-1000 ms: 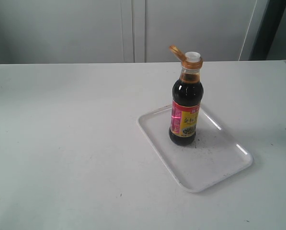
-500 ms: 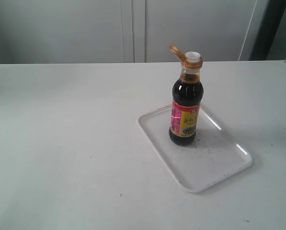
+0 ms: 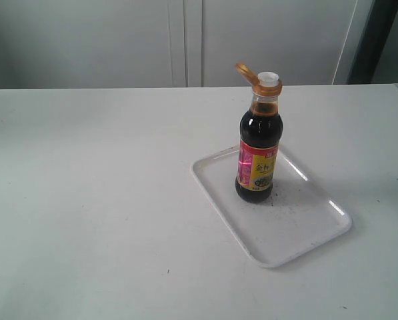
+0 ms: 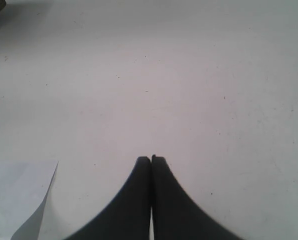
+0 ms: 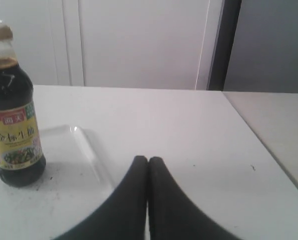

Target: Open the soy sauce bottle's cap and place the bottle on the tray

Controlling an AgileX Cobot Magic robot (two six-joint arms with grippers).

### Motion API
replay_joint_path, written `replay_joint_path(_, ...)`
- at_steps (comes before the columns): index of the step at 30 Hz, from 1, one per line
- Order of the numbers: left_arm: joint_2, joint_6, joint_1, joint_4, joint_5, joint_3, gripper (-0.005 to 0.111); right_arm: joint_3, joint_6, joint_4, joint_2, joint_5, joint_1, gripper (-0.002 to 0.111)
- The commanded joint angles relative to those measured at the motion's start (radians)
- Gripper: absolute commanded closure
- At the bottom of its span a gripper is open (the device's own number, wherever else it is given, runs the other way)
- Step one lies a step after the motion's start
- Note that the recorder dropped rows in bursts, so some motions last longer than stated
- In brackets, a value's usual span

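Glass soy sauce bottle [image 3: 258,143], cap [image 3: 247,72] flipped, stands unmoved on speckled tray [image 3: 319,227]; both grippers' jaws pressed together.

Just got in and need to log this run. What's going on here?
Nothing is being handled right now. The soy sauce bottle stands upright on the white tray, and its cap is flipped open. Both arms are away from it: the left gripper is shut over bare table, and the right gripper is shut, off to the bottle's side.
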Motion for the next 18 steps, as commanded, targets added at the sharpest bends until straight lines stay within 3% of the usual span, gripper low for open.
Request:
replay_joint_path(1, -0.005, -0.009, 0.002, -0.007, -0.004, 0.004, 0.107, 0.055, 0.007, -0.013, -0.005, -0.040, -0.001, 0.108)
replay_joint_path(18, -0.005, -0.009, 0.002, -0.007, -0.004, 0.004, 0.107, 0.055, 0.018, -0.039, -0.005, 0.068, -0.001, 0.108)
